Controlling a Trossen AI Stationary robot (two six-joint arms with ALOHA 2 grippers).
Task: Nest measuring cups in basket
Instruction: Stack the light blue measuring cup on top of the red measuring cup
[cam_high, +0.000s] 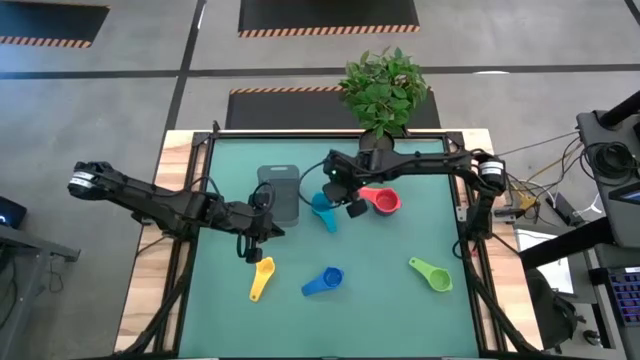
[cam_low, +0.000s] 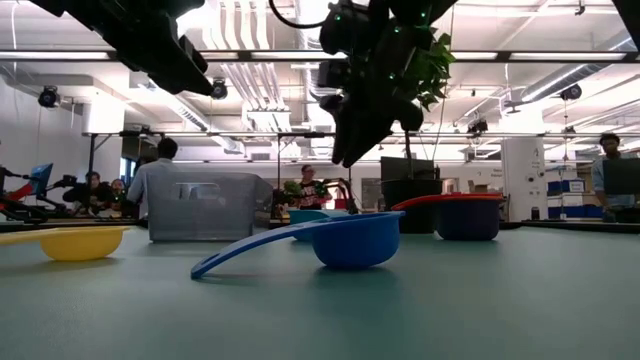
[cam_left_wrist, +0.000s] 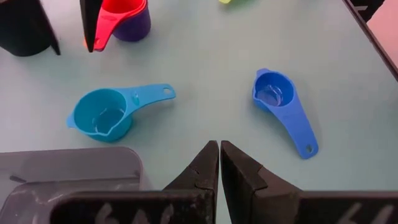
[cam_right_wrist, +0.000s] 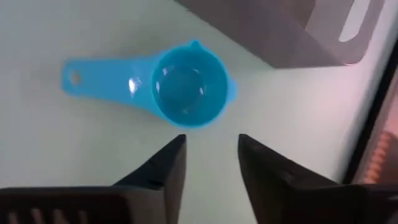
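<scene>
The basket (cam_right_wrist: 292, 31) runs off the right wrist picture's edge — in the left wrist picture the purple cup (cam_left_wrist: 134, 28) sits partly hidden under the red cup (cam_left_wrist: 121, 12).

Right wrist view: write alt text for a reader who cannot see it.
The right gripper hangs with its two dark fingers apart over the teal table, just short of an empty cyan measuring cup lying upright with its flat handle stretched to one side. A corner of the dark grey basket sits just beyond the cup.

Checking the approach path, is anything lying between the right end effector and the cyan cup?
Nothing. In the right wrist view only bare green mat separates the open right end effector from the cyan cup; the basket sits beyond the cup.
</scene>
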